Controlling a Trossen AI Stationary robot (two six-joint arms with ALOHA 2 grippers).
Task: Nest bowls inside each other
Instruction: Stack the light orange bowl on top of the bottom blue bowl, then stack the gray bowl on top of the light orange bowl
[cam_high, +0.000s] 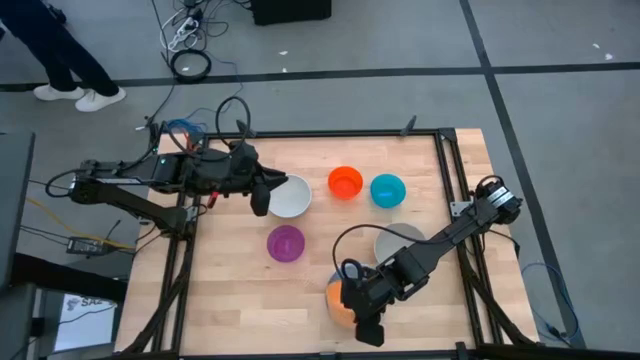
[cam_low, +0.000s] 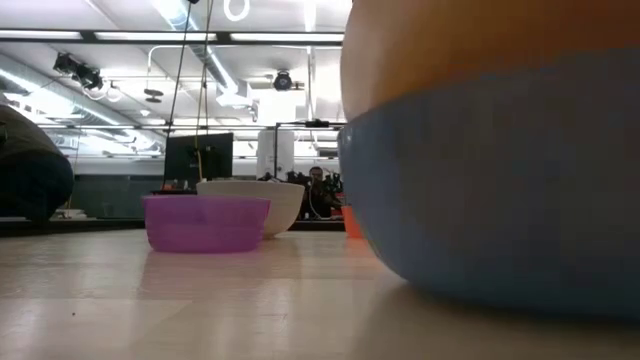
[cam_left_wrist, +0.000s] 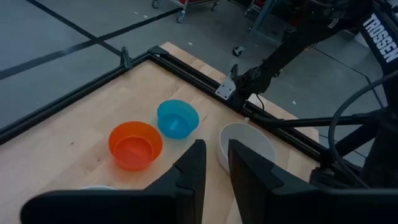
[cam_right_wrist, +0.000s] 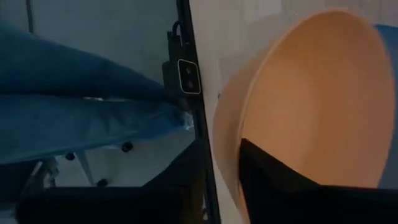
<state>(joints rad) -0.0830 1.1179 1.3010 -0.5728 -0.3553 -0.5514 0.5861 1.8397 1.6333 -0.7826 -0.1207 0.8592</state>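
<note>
An orange bowl (cam_high: 336, 300) sits nested in a blue bowl (cam_low: 500, 190) near the table's front edge. My right gripper (cam_high: 350, 303) is over its rim, slanting down, open. The white bowl (cam_high: 292, 196), purple bowl (cam_high: 286, 243), red-orange bowl (cam_high: 345, 183), teal bowl (cam_high: 387, 189) and grey bowl (cam_high: 400, 243) each stand apart on their bases. My left gripper (cam_high: 262, 200) hovers beside the white bowl, open, with nothing between its fingers (cam_left_wrist: 196, 168). My right gripper (cam_right_wrist: 222, 180) straddles the orange bowl's rim (cam_right_wrist: 245, 106). One finger (cam_right_wrist: 280, 180) is inside the bowl and one (cam_right_wrist: 189, 177) is outside, slanting down from above. I cannot tell whether either finger touches the rim. The bowl rests in the blue bowl.
A black frame rail (cam_high: 445, 190) runs round the wooden table. A person's legs show on the floor at the far left (cam_high: 70, 60). A blue trouser leg (cam_right_wrist: 81, 118) stands just beyond the near edge. There is bare wood between the purple bowl and the stack.
</note>
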